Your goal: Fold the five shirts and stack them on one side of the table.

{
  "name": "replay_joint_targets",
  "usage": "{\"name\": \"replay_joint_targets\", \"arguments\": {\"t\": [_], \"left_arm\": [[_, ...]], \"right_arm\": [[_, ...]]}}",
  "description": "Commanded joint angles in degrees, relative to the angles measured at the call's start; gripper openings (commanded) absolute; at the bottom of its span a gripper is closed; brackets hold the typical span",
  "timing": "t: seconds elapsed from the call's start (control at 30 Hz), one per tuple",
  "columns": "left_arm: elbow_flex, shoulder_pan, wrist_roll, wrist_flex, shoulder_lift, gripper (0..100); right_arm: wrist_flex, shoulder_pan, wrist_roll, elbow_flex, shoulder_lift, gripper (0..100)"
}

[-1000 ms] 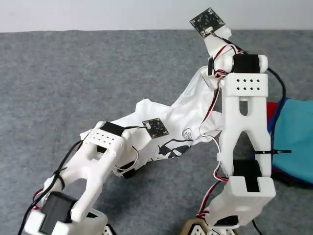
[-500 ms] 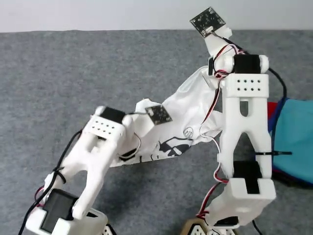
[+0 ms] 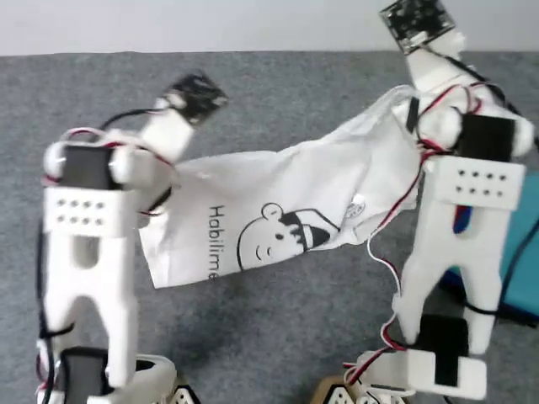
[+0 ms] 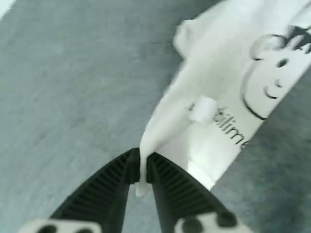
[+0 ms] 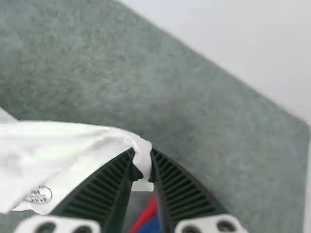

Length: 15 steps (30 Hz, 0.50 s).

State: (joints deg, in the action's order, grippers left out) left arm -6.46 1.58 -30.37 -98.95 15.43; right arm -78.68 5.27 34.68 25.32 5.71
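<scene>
Over the gray table (image 3: 295, 337), the white shirt (image 3: 278, 219) stretches between the left gripper (image 4: 141, 158), pinching its left edge, and the right gripper (image 5: 142, 154), pinching its far right corner.

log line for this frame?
left gripper: shut on white shirt | right gripper: same | shirt: stretched between both | teal pile: beside right arm

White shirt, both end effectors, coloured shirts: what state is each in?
white shirt: unfolded, stretched between both end effectors, print facing up.
left end effector: shut on the white shirt's edge.
right end effector: shut on the white shirt's edge.
coloured shirts: piled off to one side, partly hidden; folded or not, cannot tell.
</scene>
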Motion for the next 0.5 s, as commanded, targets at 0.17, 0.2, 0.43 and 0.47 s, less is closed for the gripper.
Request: {"name": "replay_joint_targets", "arguments": {"t": [0.17,0.2,0.43,0.47], "left_arm": [[-1.8,10.2,-2.4,-1.6,7.5,1],[-1.8,10.6,-2.4,-1.6,7.7,1],[-6.7,14.9,-2.1,-1.4,8.2,7],[-8.3,15.6,-2.1,-1.3,8.1,8]], "right_arm": [[1.3,-0.3,0.7,0.4,10.2,1.0],[1.3,-0.7,0.7,0.4,10.9,1.0],[5.8,-0.8,0.7,0.4,17.2,1.0],[6.2,-0.8,0.7,0.4,18.2,1.0]]}}
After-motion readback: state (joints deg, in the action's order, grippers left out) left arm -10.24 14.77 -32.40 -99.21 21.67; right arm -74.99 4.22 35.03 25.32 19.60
